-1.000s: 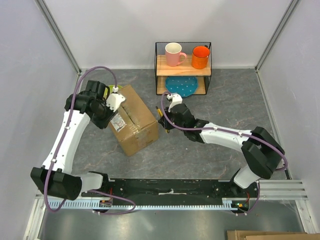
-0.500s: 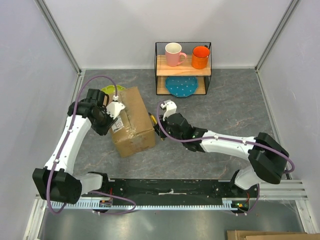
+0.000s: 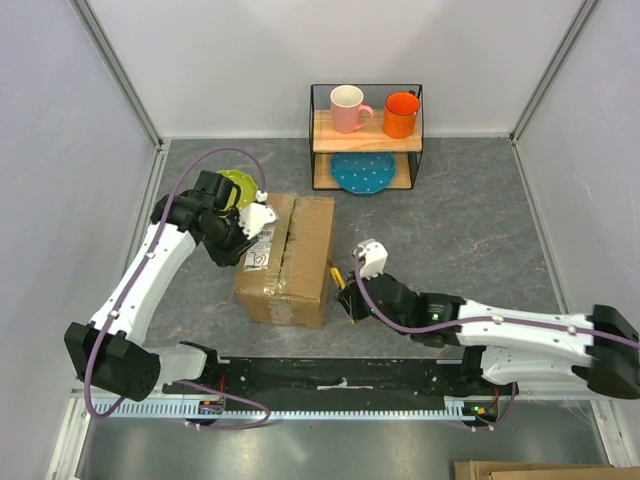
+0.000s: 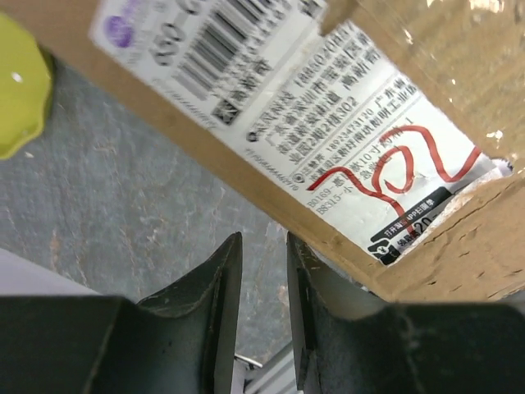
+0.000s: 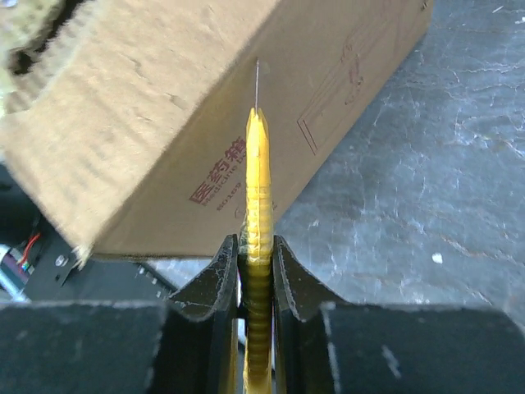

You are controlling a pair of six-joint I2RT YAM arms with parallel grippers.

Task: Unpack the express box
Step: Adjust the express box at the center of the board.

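The express box (image 3: 290,265) is a brown carton lying on the grey floor, its taped seam on top and its white label (image 4: 328,123) with red scrawl on the left side. My left gripper (image 3: 248,240) sits against that labelled side. Its jaws (image 4: 262,246) stand slightly open with only floor showing between them, and the right finger is in front of the box edge (image 4: 459,246). My right gripper (image 3: 350,295) is shut on a yellow utility knife (image 5: 257,189). The blade tip points at the box's right side wall (image 5: 164,123).
A wire shelf (image 3: 365,135) at the back holds a pink mug (image 3: 348,108), an orange mug (image 3: 400,113) and a blue plate (image 3: 363,172). A green plate (image 3: 237,185) lies behind the left gripper. The arms' base rail (image 3: 340,385) runs along the near edge.
The box has swung round and slid toward the near right with the left gripper against it, uncovering the green plate. The right arm has drawn back toward the near edge, still holding the knife.
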